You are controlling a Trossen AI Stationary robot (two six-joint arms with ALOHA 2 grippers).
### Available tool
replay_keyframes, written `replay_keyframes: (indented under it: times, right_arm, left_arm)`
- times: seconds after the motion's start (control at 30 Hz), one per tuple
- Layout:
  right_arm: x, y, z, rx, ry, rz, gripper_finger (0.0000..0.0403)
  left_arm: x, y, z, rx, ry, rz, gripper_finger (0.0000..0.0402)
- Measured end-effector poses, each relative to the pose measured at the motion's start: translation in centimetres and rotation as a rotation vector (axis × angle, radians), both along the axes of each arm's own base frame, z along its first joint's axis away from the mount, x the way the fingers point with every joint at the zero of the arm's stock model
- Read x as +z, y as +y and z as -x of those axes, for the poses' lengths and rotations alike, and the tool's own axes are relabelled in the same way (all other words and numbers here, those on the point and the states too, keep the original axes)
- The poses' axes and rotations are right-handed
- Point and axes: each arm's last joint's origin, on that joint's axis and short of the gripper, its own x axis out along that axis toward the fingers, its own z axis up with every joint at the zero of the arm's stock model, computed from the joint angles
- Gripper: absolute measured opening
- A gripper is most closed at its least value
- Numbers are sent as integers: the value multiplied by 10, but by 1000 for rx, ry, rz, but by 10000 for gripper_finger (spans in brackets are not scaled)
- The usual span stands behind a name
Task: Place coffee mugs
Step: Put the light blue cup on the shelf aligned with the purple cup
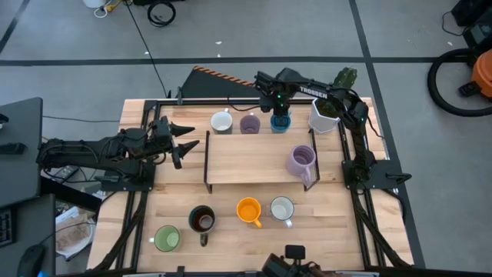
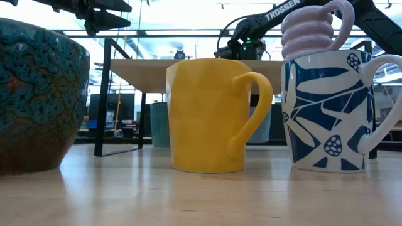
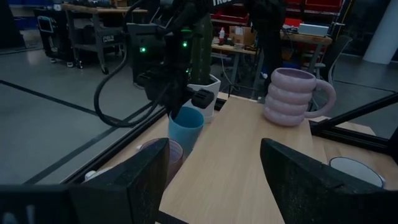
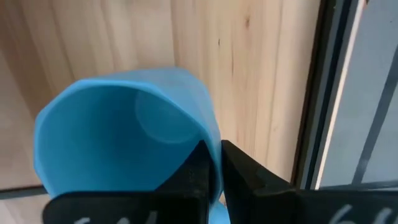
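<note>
My right gripper (image 1: 280, 108) reaches over the table's far edge and is shut on the blue mug (image 1: 281, 121). The left wrist view also shows this blue mug (image 3: 186, 127), upright under the right arm. To its left stand a purple mug (image 1: 249, 123) and a white mug (image 1: 221, 121). A ribbed lavender mug (image 1: 301, 161) sits on the raised wooden shelf (image 1: 246, 158). Green (image 1: 167, 238), dark brown (image 1: 202, 221), orange (image 1: 248, 210) and white (image 1: 282, 209) mugs stand in the near row. My left gripper (image 1: 188, 142) hovers open, left of the shelf. My right gripper (image 4: 214, 165) pinches the blue mug's wall at the rim (image 4: 211, 146), with one finger (image 4: 198, 169) inside the mug and the other outside. The fingers come from above, pointing down. The mug is upright; whether its base rests on the table I cannot tell.
A white hexagonal planter with a cactus (image 1: 324, 114) stands right of the blue mug at the far right corner. The shelf's dark metal legs (image 1: 207, 161) frame the middle of the table. Bare wood lies on the shelf's left half (image 1: 238, 158).
</note>
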Motion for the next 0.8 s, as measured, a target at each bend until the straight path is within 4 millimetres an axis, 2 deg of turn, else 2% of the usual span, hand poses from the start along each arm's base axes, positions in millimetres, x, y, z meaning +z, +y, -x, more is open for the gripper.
replay_keyframes:
  times: [0.27,0.6,0.8]
  right_arm:
    - [5,-3,5,-13,20,-4,28]
    - [6,-18,18,-33,42,7,28]
    - [29,-13,27,-31,-4,44,28]
  left_arm:
    - [1,0,0,0,-5,5,258]
    - [1,0,0,1,-7,7,258]
    - [1,0,0,1,-7,8,258]
